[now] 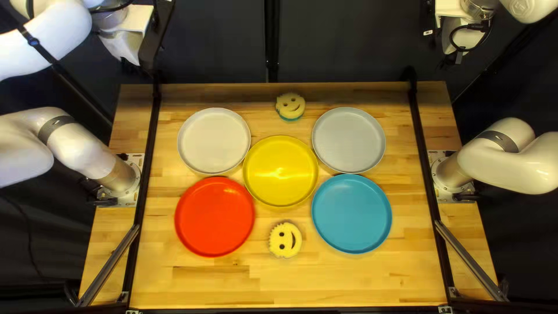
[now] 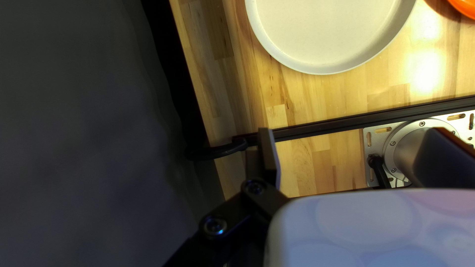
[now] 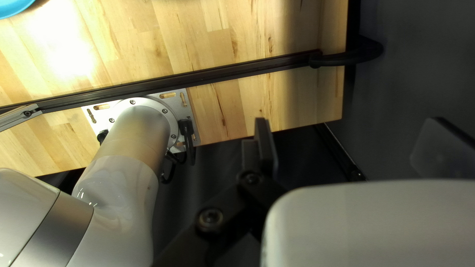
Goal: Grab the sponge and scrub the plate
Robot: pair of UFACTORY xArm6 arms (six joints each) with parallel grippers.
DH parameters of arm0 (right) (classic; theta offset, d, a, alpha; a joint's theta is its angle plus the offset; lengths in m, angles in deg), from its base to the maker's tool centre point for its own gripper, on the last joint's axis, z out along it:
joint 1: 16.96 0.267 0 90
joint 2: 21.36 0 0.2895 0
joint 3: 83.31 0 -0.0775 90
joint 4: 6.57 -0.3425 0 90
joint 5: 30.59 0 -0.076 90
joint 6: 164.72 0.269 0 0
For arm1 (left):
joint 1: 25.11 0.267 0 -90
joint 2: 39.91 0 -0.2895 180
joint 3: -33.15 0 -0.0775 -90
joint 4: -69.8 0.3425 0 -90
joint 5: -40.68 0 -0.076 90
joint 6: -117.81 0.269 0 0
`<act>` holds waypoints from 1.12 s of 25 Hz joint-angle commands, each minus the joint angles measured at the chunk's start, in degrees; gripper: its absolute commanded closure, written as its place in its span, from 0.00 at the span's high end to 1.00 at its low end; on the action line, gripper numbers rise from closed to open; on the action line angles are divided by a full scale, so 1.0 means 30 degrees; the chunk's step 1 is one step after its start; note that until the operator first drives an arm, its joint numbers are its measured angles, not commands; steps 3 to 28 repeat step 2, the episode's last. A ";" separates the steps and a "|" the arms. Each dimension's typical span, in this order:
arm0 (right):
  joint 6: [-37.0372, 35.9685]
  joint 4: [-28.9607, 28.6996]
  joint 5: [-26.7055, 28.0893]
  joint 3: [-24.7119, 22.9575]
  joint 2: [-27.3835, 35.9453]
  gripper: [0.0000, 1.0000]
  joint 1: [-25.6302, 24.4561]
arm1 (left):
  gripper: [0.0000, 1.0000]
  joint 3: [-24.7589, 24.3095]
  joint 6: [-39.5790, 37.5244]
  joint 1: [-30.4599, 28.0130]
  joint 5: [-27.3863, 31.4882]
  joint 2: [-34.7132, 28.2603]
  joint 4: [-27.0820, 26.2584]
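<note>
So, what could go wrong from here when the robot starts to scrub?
Scrubbing the yellow plate could push it against the red plate or the blue plate, which lie close. The far sponge is near the far edge of the table, so a clumsy grasp might knock it off. With the near sponge also there, the wrong one may be picked.

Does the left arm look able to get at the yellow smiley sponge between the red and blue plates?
Probably yes, though reach is uncertain: the left gripper is open and empty, and the yellow smiley sponge lies uncovered, clear of the red plate and the blue plate.
</note>
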State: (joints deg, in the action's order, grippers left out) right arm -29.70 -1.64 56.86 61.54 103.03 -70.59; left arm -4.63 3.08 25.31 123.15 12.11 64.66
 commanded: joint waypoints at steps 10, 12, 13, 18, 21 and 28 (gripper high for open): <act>0.0000 0.0000 0.0000 0.0000 0.0000 1.00 0.0000 | 1.00 0.0001 0.0000 0.0001 0.0000 0.0000 0.0000; 0.0000 0.0000 0.0000 0.0000 0.0000 1.00 0.0000 | 1.00 0.0001 0.0000 0.0001 0.0000 0.0000 0.0000; 0.0000 0.0000 0.0000 0.0000 0.0000 1.00 0.0000 | 1.00 0.0001 0.0000 0.0001 0.0000 0.0000 0.0000; 0.0000 0.0000 0.0000 0.0000 0.0000 1.00 0.0000 | 1.00 0.0001 0.0000 0.0001 0.0000 0.0000 0.0000; 0.0000 0.0000 0.0000 0.0000 0.0000 1.00 0.0000 | 1.00 0.0001 0.0000 0.0001 0.0000 0.0000 0.0000; 0.0000 0.0000 0.0000 0.0000 0.0000 1.00 0.0000 | 1.00 0.0001 0.0000 0.0001 0.0000 0.0000 0.0000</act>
